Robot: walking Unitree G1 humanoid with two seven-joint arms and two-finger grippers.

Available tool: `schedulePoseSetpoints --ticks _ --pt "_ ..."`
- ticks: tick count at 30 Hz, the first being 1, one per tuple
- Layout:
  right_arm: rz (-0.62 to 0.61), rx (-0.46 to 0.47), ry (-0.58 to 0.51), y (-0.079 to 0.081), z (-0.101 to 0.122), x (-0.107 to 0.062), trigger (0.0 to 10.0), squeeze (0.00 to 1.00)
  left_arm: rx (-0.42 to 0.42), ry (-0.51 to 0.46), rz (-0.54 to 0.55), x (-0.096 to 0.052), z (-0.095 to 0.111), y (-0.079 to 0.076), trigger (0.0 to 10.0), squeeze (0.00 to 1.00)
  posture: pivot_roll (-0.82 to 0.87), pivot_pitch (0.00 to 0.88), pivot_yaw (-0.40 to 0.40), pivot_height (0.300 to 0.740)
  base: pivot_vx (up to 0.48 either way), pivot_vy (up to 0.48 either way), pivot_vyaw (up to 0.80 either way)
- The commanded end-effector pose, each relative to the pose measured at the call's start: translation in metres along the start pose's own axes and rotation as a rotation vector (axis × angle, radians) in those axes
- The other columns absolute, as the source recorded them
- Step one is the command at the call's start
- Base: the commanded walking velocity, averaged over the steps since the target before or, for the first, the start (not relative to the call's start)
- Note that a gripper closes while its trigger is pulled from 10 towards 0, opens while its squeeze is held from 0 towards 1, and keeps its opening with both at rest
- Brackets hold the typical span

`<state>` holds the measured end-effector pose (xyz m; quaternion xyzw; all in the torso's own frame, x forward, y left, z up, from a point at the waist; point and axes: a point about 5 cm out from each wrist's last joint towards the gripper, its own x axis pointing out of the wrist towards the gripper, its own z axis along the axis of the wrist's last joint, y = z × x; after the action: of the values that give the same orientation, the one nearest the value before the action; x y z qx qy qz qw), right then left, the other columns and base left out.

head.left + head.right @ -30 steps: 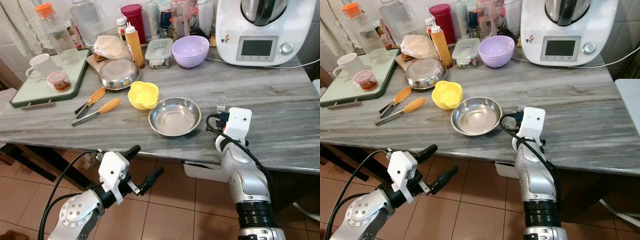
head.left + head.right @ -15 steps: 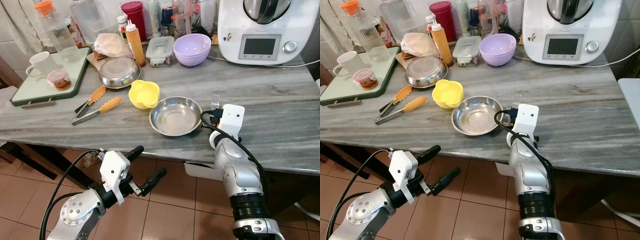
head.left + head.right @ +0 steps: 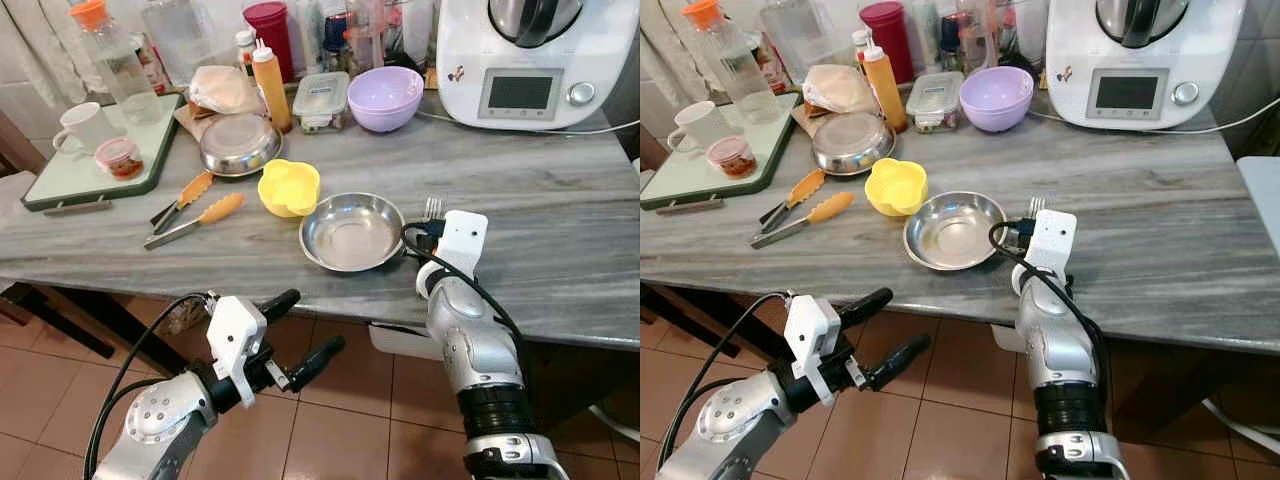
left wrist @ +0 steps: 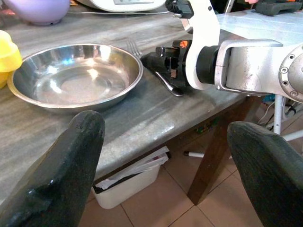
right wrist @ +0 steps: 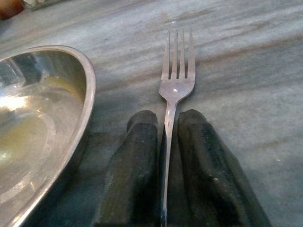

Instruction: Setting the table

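Note:
A steel bowl (image 3: 352, 231) stands near the front edge of the grey marble table (image 3: 560, 220). Just to its right my right gripper (image 5: 168, 120) is shut on the handle of a fork (image 5: 176, 71). The fork lies low along the tabletop, its tines (image 3: 433, 207) pointing away from me, a short gap from the bowl's rim (image 5: 87, 85). My left gripper (image 3: 318, 318) hangs open in front of the table's front edge with nothing between its fingers (image 4: 71, 156).
Left of the steel bowl sit a yellow bowl (image 3: 289, 187) and orange-tipped tongs (image 3: 190, 212). Behind are a second steel bowl (image 3: 238, 145), a squeeze bottle (image 3: 270, 88), a purple bowl (image 3: 384, 98), a white kitchen machine (image 3: 530, 60) and a green tray (image 3: 60, 180) holding a mug (image 3: 80, 127).
My right gripper has carried the fork left, closer to the steel bowl's rim. The left gripper has risen slightly, still open.

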<state>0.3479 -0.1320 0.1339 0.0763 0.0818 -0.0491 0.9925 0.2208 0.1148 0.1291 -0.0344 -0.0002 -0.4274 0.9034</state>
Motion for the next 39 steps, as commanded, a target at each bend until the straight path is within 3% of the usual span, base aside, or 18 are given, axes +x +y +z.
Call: schedulePoseSetpoints --ticks 1,17,25,36,39 --pt "0.009 0.004 0.036 0.005 -0.008 0.0 10.0 1.0 0.008 0.009 0.006 -0.004 0.002 0.001 10.0 0.0 -0.22 0.132 0.156 0.74 0.0 0.0 0.0" --pt "0.045 -0.04 -0.007 0.004 0.0 -0.002 10.0 1.0 0.012 0.015 0.02 -0.004 0.001 0.002 10.0 0.0 -0.23 0.129 0.162 0.74 0.0 0.0 0.0" --pt "0.065 -0.135 -0.127 0.001 0.016 -0.013 10.0 1.0 0.01 0.012 0.03 -0.004 0.001 0.003 10.0 0.0 -0.23 0.128 0.16 0.74 0.0 0.0 0.0" --pt "0.03 -0.219 -0.189 -0.016 0.02 -0.032 10.0 1.0 0.013 0.011 0.036 -0.003 0.0 0.005 10.0 0.0 -0.24 0.121 0.158 0.74 0.0 0.0 0.0" --pt "0.052 -0.286 -0.245 -0.016 0.024 -0.04 10.0 1.0 0.015 0.01 0.04 -0.002 0.0 0.006 10.0 0.0 -0.24 0.117 0.156 0.74 0.0 0.0 0.0"
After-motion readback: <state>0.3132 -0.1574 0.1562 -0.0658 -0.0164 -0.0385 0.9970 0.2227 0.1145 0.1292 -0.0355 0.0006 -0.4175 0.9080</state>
